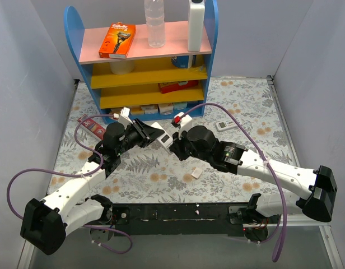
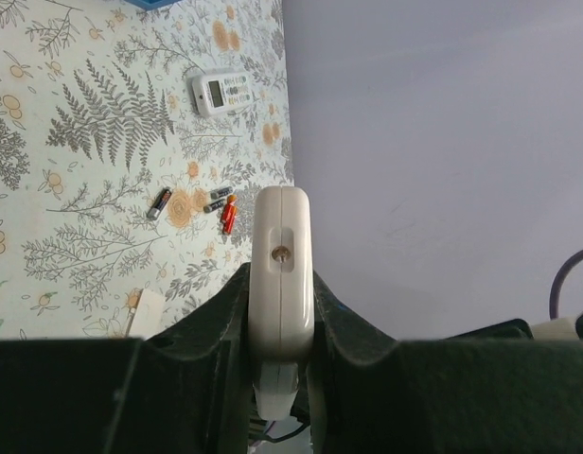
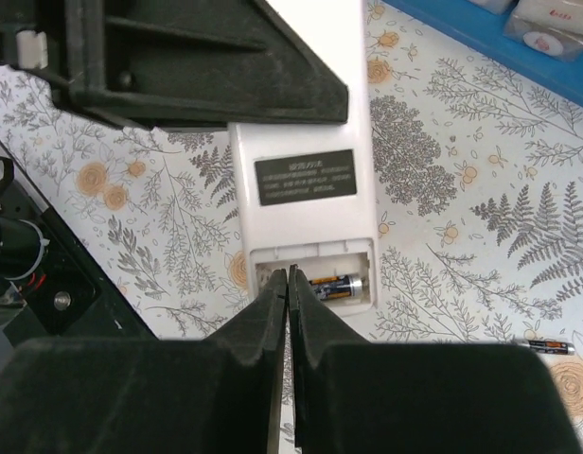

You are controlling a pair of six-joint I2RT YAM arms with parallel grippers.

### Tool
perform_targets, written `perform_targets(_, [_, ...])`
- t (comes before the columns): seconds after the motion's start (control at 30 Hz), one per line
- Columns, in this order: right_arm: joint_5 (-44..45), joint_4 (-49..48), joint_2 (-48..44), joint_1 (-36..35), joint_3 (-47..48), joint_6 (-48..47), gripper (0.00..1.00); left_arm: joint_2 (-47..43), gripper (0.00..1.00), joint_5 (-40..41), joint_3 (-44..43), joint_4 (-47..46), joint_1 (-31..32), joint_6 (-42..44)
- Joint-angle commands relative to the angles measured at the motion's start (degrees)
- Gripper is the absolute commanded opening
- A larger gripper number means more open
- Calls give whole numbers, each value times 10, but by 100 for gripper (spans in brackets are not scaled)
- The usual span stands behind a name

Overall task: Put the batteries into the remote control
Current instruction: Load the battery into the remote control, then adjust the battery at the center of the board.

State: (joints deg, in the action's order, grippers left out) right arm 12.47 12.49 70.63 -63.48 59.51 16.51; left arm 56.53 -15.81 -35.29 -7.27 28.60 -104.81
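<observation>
My left gripper (image 1: 152, 134) is shut on the remote control (image 1: 163, 138) and holds it above the table; in the left wrist view (image 2: 282, 312) I see the remote's white edge (image 2: 282, 255) between the jaws. In the right wrist view its plain white back (image 3: 306, 180) faces up, with a dark label and an open battery bay. One battery (image 3: 337, 287) lies in the right side of the bay. My right gripper (image 3: 289, 276) is shut and empty, with its tips at the left side of the bay. Several loose batteries (image 2: 218, 200) lie on the table, and one of them shows in the right wrist view (image 3: 542, 346).
A small white cover piece (image 1: 196, 172) lies on the floral table below the right gripper. Another white remote with a screen (image 1: 224, 125) lies to the right. A blue shelf unit (image 1: 144, 73) stands at the back, and a red pack (image 1: 89, 124) lies at the left.
</observation>
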Motion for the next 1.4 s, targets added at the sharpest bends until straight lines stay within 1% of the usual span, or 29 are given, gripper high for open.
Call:
perform_targets(0.0, [-1, 34, 10, 16, -32, 35, 8, -42, 0, -48, -22, -64, 4, -32])
perform_targets(0.17, [-24, 44, 9, 24, -33, 69, 9, -40, 0, -51, -27, -65, 4, -15])
perform_targets(0.23, [-34, 44, 3, 27, -33, 76, 11, -37, 0, -49, -30, -59, 4, 9])
perform_targets(0.27, [-37, 44, 0, 27, -31, 77, 13, -35, 0, -48, -30, -56, 3, 21])
perform_targets(0.3, [-39, 42, -2, 28, -28, 77, 16, -35, 0, -45, -31, -50, 4, 33])
perform_targets(0.37, [-44, 43, -11, 28, -13, 73, 21, -34, 0, -41, -22, -42, 4, 70])
perform_targets(0.4, [-44, 44, -15, 28, -6, 68, 27, -33, 0, -37, -19, -39, 4, 83])
perform_targets(0.47, [-39, 52, -26, 28, 15, 63, 32, -32, 0, -28, 1, -35, 4, 108])
perform_targets(0.5, [-35, 57, -30, 28, 22, 59, 40, -34, 0, -25, 11, -39, 4, 119])
perform_targets(0.57, [-25, 82, -43, 35, 41, 57, 49, -44, 0, -12, 36, -42, 4, 131])
perform_targets(0.6, [-18, 97, -47, 38, 48, 62, 60, -48, 0, -8, 44, -45, 4, 138])
perform_targets(0.67, [-5, 144, -59, 56, 55, 70, 78, -61, 0, -2, 63, -42, 4, 146])
perform_targets(0.73, [-3, 171, -71, 75, 54, 74, 84, -70, 0, 4, 74, -42, 4, 151])
perform_targets(0.83, [-20, 198, -94, 123, 17, 77, 91, -87, 0, 6, 94, -53, 4, 151])
perform_targets(0.87, [-28, 200, -102, 151, 6, 77, 94, -91, 0, 7, 98, -56, 4, 151])
perform_targets(0.93, [-52, 206, -118, 179, -22, 66, 95, -98, 0, 4, 108, -65, 4, 153])
perform_targets(0.97, [-58, 211, -120, 206, -28, 58, 96, -99, 0, 3, 109, -68, 4, 154])
perform_targets(1.13, [-47, 260, -102, 273, -46, 18, 96, -104, 0, -14, 130, -99, 4, 152])
perform_targets(1.27, [-15, 261, -74, 324, -68, -2, 90, -107, 0, -34, 155, -134, 3, 132])
perform_targets(1.37, [-17, 247, -51, 359, -79, 4, 83, -116, 0, -43, 177, -165, 4, 117])
